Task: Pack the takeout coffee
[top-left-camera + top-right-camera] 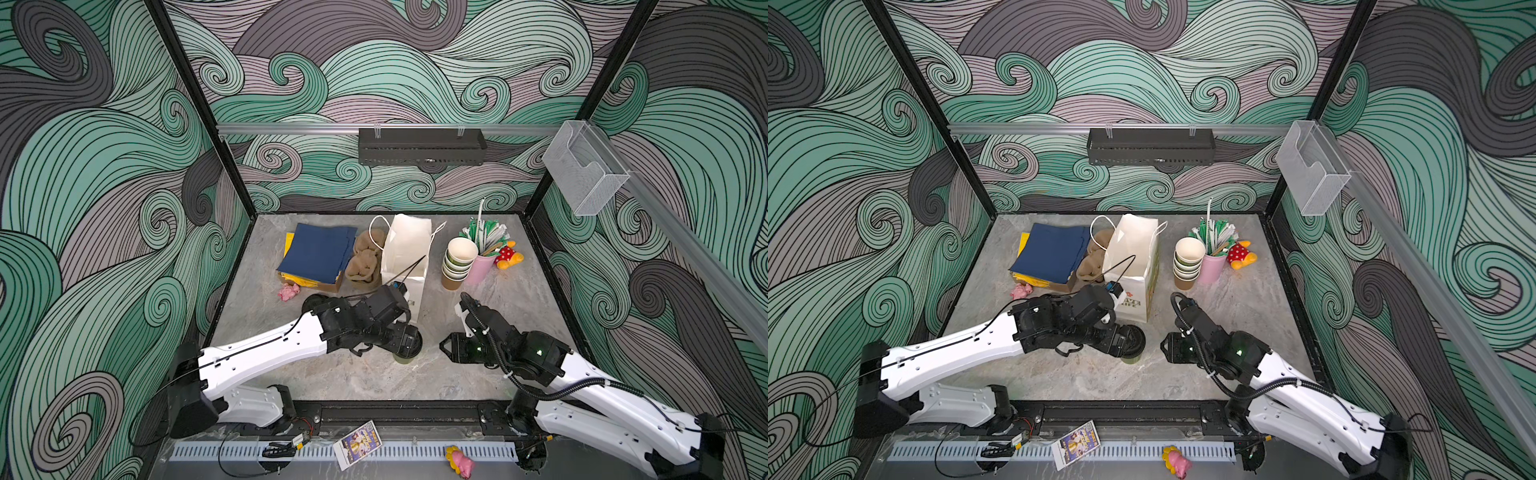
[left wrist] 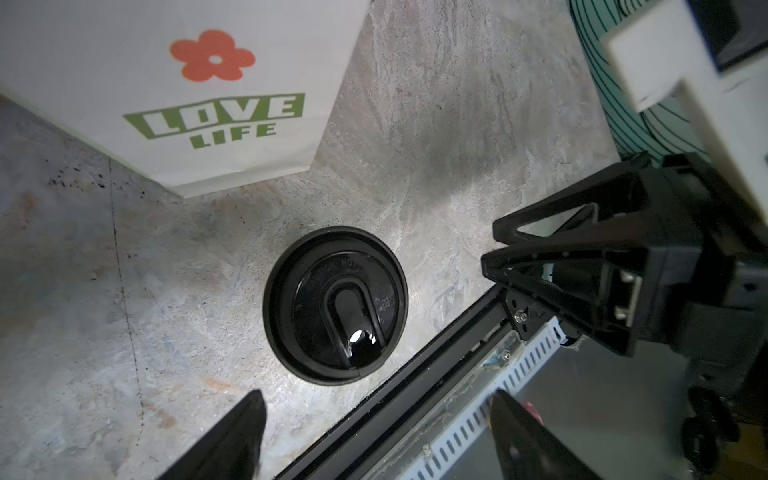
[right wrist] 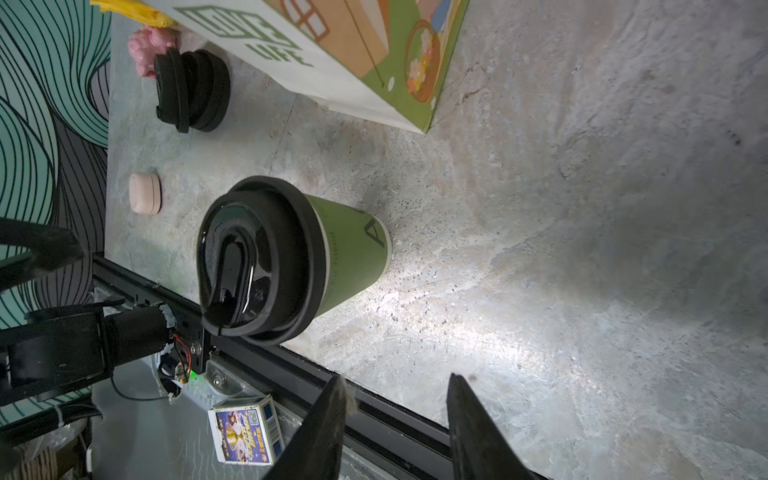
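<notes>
Right wrist view: green cup wears black lid, near paper bag

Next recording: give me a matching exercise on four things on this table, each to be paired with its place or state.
Things:
1. lidded green cup
2. stack of paper cups
3. white paper bag
4. pink cup

Places or states:
A. holds wrapped straws
B. nested, the topmost one open and empty
C. stands upright, printed LOVE LIFE
D. stands alone near the table's front edge, capped in black

Pairs: 1-D, 2-B, 3-C, 4-A
</notes>
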